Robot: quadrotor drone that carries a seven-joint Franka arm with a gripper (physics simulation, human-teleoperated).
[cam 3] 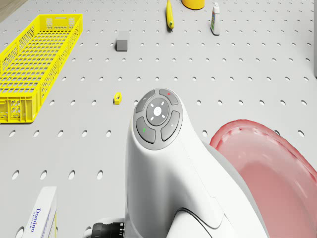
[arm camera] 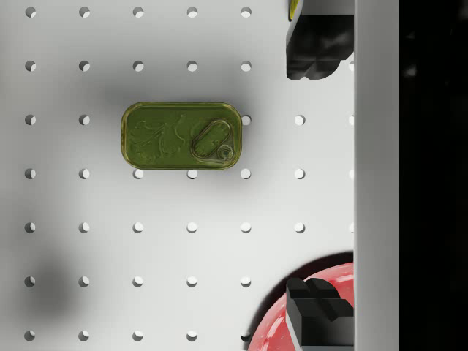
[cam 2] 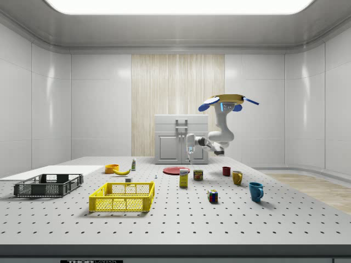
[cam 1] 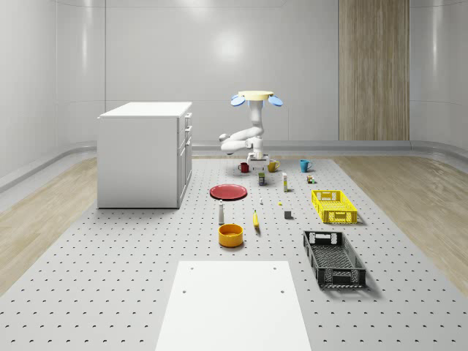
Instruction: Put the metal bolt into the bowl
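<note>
Nothing done yet: drone (cam 1: 256, 96) hovers upper centre of the whole-scene view, gripper (arm camera: 322, 179) spread and empty above the green tin (arm camera: 180, 136). Metal bolt (cam 2: 156, 176) (tiny, probably it) sits on the worktop (cam 1: 146, 256) left of centre in the side view. It is well apart from the bowl (cam 1: 230, 235), so grasp, carry and drop all remain.

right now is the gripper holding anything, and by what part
Nothing is held: the gripper hangs open over the table, its jaws apart with only bare surface between them, beside the green tin.

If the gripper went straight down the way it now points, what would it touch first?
Probably bare table. The open gripper points down between the green tin and the red plate; one finger might clip the plate's rim, though depth is unclear.
</note>
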